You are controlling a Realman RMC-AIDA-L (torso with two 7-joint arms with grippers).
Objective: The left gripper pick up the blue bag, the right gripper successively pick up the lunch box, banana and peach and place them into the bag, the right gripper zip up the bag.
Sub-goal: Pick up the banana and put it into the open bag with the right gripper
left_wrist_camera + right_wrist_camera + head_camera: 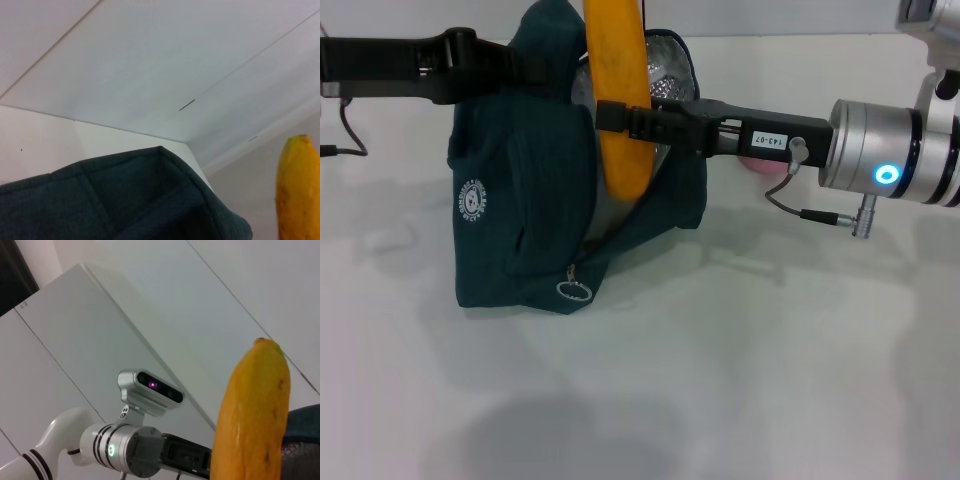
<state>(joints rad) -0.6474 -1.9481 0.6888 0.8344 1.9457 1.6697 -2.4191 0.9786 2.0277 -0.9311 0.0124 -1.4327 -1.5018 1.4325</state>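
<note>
The blue bag (pixel 535 215) stands on the white table with its mouth open, showing silver foil lining (pixel 667 72). My left gripper (pixel 508 66) reaches in from the left and is shut on the bag's top edge. An upright banana (pixel 618 70) has its lower end inside the bag's opening, and my right gripper (pixel 620 120) is shut on its middle. The banana (pixel 298 190) also shows beside the bag fabric (pixel 125 200) in the left wrist view. A pink sliver of the peach (pixel 761 167) peeks out behind the right gripper. The lunch box is out of view.
The bag's ring zip pull (pixel 574 291) hangs low at its front, near the round white logo (pixel 472 200). A black cable (pixel 342 135) hangs from my left gripper's wrist at the far left. The right wrist's cable (pixel 815 213) loops close under the wrist.
</note>
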